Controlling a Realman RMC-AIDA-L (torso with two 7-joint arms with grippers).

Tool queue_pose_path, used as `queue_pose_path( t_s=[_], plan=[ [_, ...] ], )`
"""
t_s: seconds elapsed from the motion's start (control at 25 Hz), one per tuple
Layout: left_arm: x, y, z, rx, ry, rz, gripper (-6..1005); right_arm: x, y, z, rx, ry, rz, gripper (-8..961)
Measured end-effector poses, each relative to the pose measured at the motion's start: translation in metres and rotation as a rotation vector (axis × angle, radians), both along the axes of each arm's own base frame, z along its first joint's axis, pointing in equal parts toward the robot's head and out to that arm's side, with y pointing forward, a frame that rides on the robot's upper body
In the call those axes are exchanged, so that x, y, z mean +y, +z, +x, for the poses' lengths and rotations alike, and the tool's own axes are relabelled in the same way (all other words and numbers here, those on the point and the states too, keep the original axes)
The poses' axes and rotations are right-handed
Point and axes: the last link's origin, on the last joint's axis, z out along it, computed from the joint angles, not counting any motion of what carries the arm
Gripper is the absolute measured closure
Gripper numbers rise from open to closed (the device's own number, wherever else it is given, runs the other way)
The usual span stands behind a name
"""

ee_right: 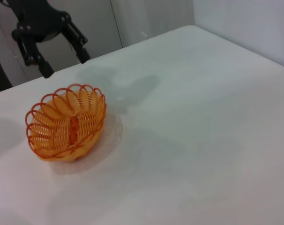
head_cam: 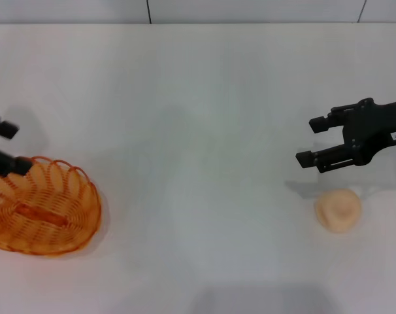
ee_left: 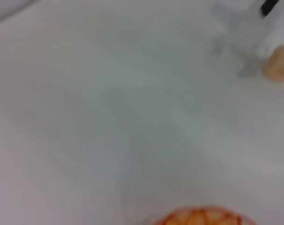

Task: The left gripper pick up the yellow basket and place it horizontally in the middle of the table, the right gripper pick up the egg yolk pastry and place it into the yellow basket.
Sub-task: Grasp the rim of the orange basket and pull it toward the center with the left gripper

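**At the counter's two ends: basket left, pastry right, both hands empty**

At the far left of the head view, the left hand [head_cam: 3, 145] is cut off by the picture's edge; only two black fingertips show, one above the other with a clear gap between them. The lower fingertip sits at the far rim of the basket [head_cam: 44, 208], though whether it touches the wire cannot be told from here. The right wrist view shows the same hand [ee_right: 57, 56] standing above and behind the basket [ee_right: 67, 123], its fingers spread apart and nothing between them. The basket is an oval of orange wire with a looped, scalloped rim and a ridge along its base; it rests upright on the white counter [head_cam: 198, 131] near the left edge. In the left wrist view only a blurred sliver of its rim [ee_left: 203, 218] appears.

The middle of the counter carries only soft shadows.

On the right, the right hand [head_cam: 315, 140] reaches in from the edge, its arm cut off, a small white label on its body. Its two fingers are parted and hold nothing. The pastry [head_cam: 338, 210], a small round cream-peach bun with a dimpled top, lies on the counter just below the hand, apart from it.
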Motion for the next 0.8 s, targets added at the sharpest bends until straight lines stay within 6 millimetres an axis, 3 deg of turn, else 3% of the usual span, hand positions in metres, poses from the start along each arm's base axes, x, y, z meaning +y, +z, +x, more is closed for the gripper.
queue_pose_path(
  t_s=[0.24, 0.8],
  plan=[
    [-0.004, 0.007, -0.016, 0.120, 0.107, -0.013, 137, 0.001, 0.000, -0.002, 0.008, 0.003, 0.006, 159],
    [-0.022, 0.020, -0.047, 0.174, 0.235, 0.034, 144, 0.002, 0.000, -0.002, 0.013, 0.003, 0.011, 159]
  ],
)
